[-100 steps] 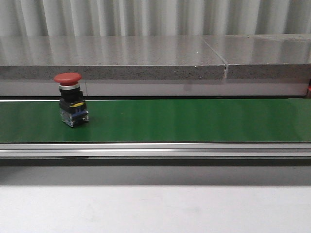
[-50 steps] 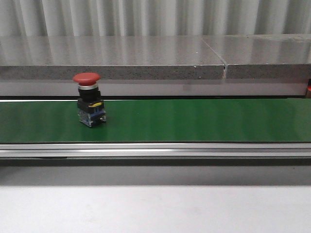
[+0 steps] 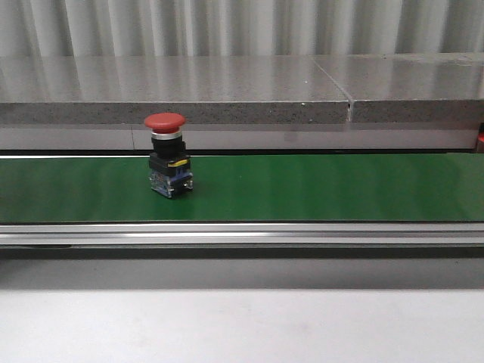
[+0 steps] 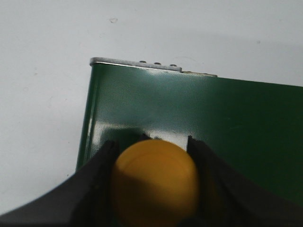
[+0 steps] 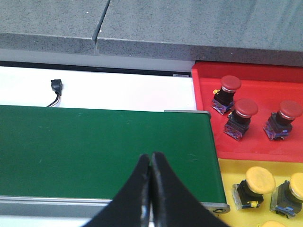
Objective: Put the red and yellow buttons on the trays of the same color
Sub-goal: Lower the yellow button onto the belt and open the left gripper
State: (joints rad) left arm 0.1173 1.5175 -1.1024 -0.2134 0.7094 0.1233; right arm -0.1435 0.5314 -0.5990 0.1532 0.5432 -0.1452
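I see the red mushroom-capped push button (image 3: 166, 121) standing upright on the matte green conveyor belt (image 3: 318, 187), left of the belt's middle in my front view. Its smooth domed cap sits on a silver collar over a black block with a yellow tab and a clear, bluish base.

My left hand (image 4: 154, 146) is closed on a yellow dome-capped button (image 4: 154, 187); the dark plastic fingers (image 4: 102, 175) press both sides of the glossy rounded cap. It hangs above the belt's squared end, where a thin metal end rail (image 4: 137, 63) carries small screws, with the plain white worktop (image 4: 42, 71) around it.

My right hand (image 5: 151, 170) has its tapered black fingers pressed together, holding nothing, above the green belt near its other end. At about 2 o'clock from those fingertips lies the shallow red plastic tray (image 5: 251, 75) with three red-capped buttons (image 5: 236, 116) in it, each tilted on its block. At about 4 o'clock is the yellow plastic tray (image 5: 227, 170), touching the red one, holding yellow-capped buttons (image 5: 259, 182). A small black connector with a thin wire (image 5: 57, 87) lies on the white surface beyond the belt. A speckled grey stone ledge (image 3: 227, 98) runs behind the belt, and corrugated metal sheeting (image 3: 227, 26) rises behind that.
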